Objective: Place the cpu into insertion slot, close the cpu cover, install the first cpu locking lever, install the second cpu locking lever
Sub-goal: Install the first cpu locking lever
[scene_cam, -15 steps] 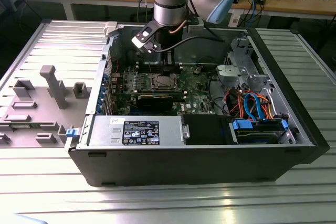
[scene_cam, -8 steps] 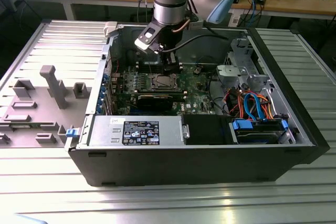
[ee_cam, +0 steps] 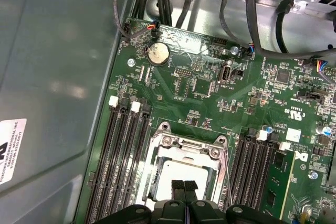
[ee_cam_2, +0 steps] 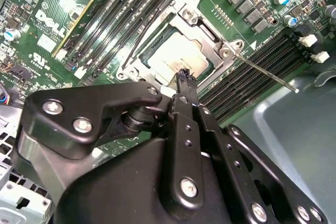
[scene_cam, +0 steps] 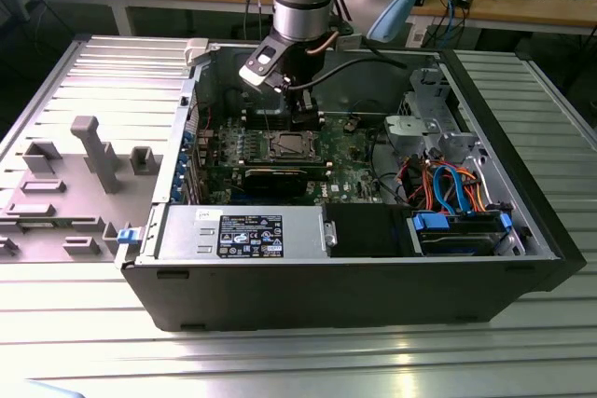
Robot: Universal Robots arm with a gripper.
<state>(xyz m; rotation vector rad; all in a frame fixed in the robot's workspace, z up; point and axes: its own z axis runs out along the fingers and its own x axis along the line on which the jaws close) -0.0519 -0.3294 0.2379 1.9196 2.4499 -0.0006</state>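
Note:
The cpu (ee_cam_2: 176,53) lies in the insertion slot on the green board, its silver top facing up and the slot's contact field hidden under it. The cpu cover (ee_cam_2: 210,38), a silver frame, lies flat around the chip. One thin locking lever (ee_cam_2: 268,74) sticks out from a socket corner over the memory slots. The other lever (ee_cam_2: 137,45) curves along the opposite side. My gripper (ee_cam_2: 186,77) is shut with nothing seen between its fingers, its tip just above the cover's near edge. In the exterior view the gripper (scene_cam: 300,118) hangs over the socket (scene_cam: 291,144).
Black memory slots (ee_cam: 123,150) flank the socket on both sides. A coin battery (ee_cam: 156,53) and cables lie beyond it. The power supply (scene_cam: 252,235), drive cage (scene_cam: 424,128) and case walls (scene_cam: 326,300) hem the board in. Grey fixtures (scene_cam: 93,151) stand at the exterior view's left.

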